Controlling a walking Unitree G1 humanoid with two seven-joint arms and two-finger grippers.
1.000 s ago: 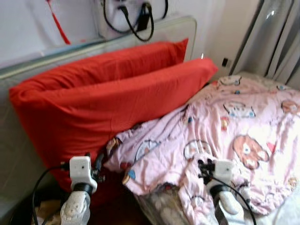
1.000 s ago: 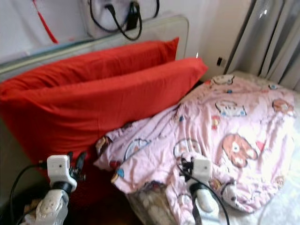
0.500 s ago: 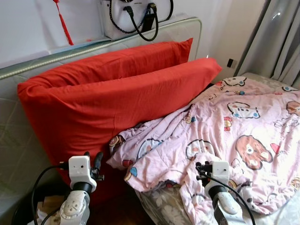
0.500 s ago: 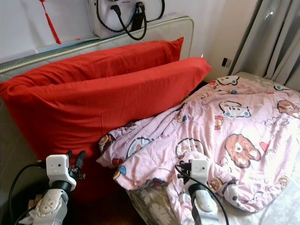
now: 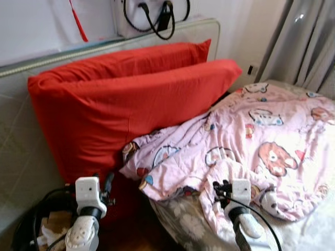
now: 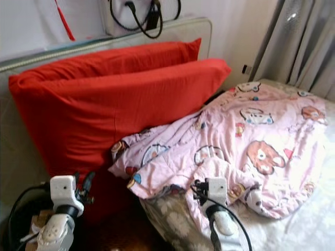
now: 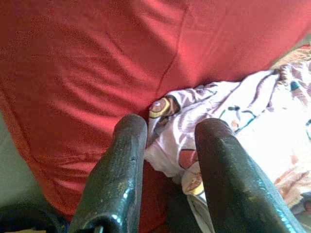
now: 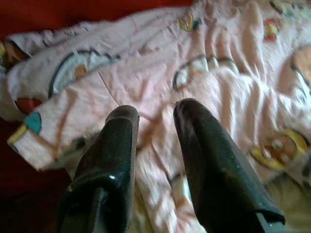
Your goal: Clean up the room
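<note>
A: Left eye view — one large red fabric pillow was seen propped upright against the pale padded headboard [image 5: 207, 31], folded double. A crumpled pink quilt printed with cartoon bears [image 5: 251, 151] was spread over the bed, its near edge bunched against the pillow's base.

B: And the grippers, where were they placed?

A: The left gripper [image 7: 170, 141] was held low beside the bed, in front of the pillow's lower corner, near the quilt's edge. Its two black fingers [image 7: 121, 174] were kept a narrow gap apart, with nothing between them.

B: The right one?

A: The right gripper [image 8: 155, 121] was poised just above the rumpled quilt at the near edge of the bed. Its fingers [image 8: 204, 155] were likewise parted slightly, and no cloth was pinched.

B: Anything else noted?

A: A white bag with black handles [image 5: 149, 15] was set on top of the headboard, grey curtains [image 5: 303, 47] were hung at the right, and a dark bin of scraps [image 5: 42, 230] was seen on the floor by the left arm.
</note>
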